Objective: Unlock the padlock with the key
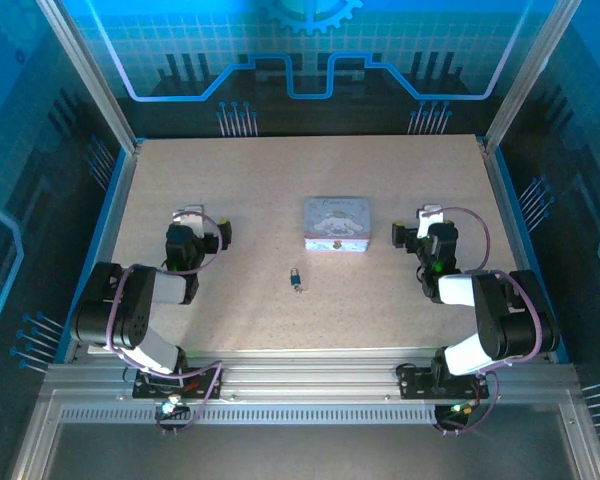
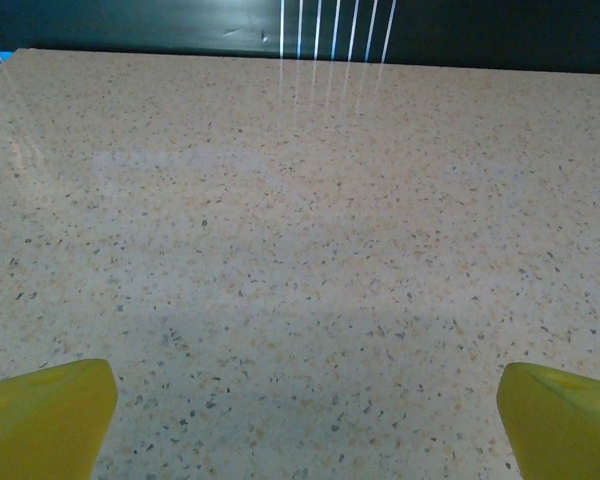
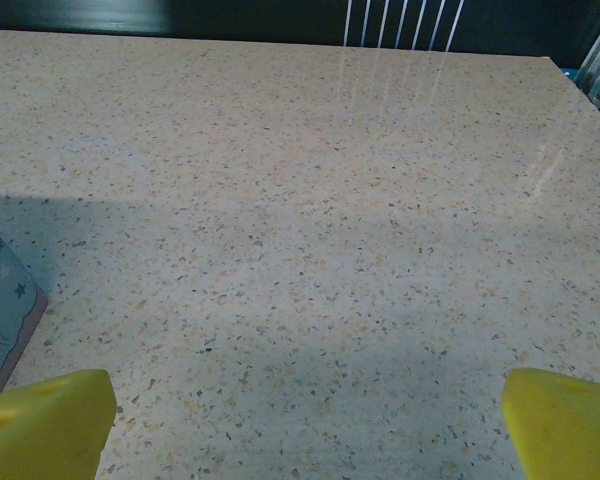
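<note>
Seen from above: a tiny padlock (image 1: pixel 294 272) lies in the middle of the surface (image 1: pixel 240 180), with the key (image 1: pixel 299 288) apparently just at its 6 o'clock. A pale tin (image 1: pixel 336 224) sits at its 1 o'clock, the lid print unreadable. The left hand (image 1: pixel 192 218) at 9 o'clock and the right hand (image 1: pixel 428 218) at 3 o'clock are wide open and empty, probably so either can reach.

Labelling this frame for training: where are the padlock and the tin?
padlock (image 1: pixel 295 274): top external view, on its dark body.
tin (image 1: pixel 336 222): top external view, middle of its printed lid.
</note>
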`<act>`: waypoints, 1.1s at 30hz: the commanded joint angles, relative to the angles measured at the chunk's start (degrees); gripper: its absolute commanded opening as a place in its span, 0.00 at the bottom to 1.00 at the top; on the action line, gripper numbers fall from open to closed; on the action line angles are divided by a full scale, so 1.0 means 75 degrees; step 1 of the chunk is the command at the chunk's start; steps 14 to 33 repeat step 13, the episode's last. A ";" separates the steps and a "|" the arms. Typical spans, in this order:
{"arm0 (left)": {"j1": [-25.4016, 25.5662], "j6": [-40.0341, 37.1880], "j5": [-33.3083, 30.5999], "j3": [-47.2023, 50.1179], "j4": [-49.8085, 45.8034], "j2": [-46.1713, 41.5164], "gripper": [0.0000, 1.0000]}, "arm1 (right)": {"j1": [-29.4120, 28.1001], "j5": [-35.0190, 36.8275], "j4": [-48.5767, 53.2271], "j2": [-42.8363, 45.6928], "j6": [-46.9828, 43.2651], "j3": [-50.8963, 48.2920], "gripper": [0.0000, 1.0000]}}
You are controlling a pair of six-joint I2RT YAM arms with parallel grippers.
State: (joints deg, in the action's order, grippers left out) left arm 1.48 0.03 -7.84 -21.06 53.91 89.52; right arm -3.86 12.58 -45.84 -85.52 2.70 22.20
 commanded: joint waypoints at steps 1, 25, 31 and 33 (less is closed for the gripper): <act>-0.0080 0.0007 0.0092 -0.0099 -0.0084 -0.0071 0.99 | -0.0103 0.0054 0.0031 -0.0059 -0.0087 0.0159 1.00; -0.0080 0.0007 0.0094 -0.0097 -0.0092 -0.0083 0.99 | 0.0018 -0.0915 0.0301 -0.0106 -0.0359 0.0322 1.00; -0.0080 0.0007 0.0094 -0.0097 -0.0092 -0.0083 0.99 | 0.0018 -0.0915 0.0301 -0.0106 -0.0359 0.0322 1.00; -0.0080 0.0007 0.0094 -0.0097 -0.0092 -0.0083 0.99 | 0.0018 -0.0915 0.0301 -0.0106 -0.0359 0.0322 1.00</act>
